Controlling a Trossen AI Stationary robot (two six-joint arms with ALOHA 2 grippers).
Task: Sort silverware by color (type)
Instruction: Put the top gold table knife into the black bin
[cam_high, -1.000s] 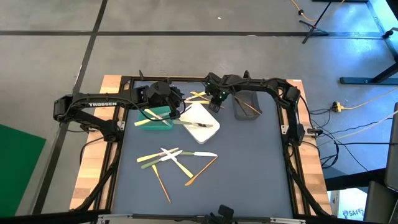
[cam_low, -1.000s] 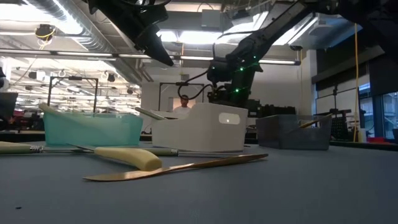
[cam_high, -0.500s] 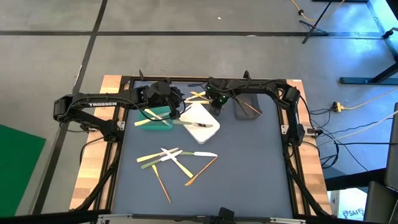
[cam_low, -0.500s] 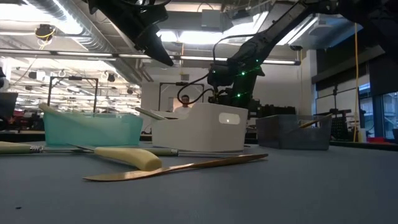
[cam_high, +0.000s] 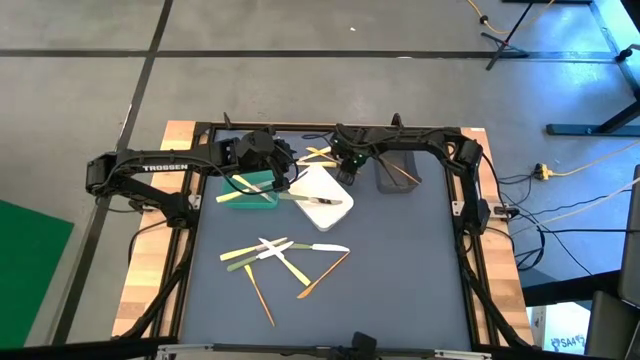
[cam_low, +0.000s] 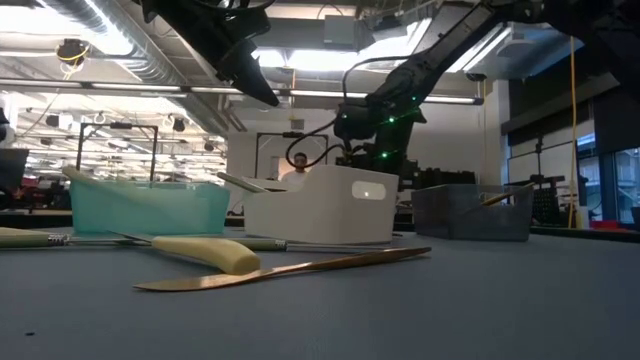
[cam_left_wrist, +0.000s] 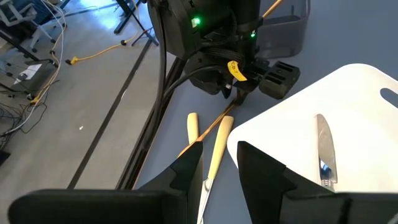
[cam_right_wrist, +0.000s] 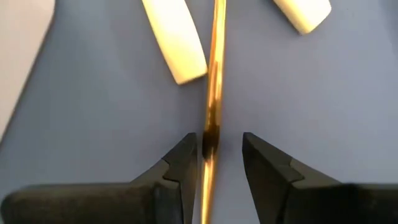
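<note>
Bench (cam_high: 400, 260) holds green bin (cam_high: 252, 193), white bin (cam_high: 322, 192), grey bin (cam_high: 397, 170) along the far edge. Left gripper (cam_high: 283, 178) hovers between green and white bins, fingers slightly apart, empty. Right gripper (cam_right_wrist: 215, 163) low at the far edge behind the white bin, fingers apart straddling a gold utensil (cam_right_wrist: 214, 93), not clamped. Loose silverware (cam_high: 285, 262) scattered mid-bench; silver knife (cam_left_wrist: 324, 149) in white bin.
</note>
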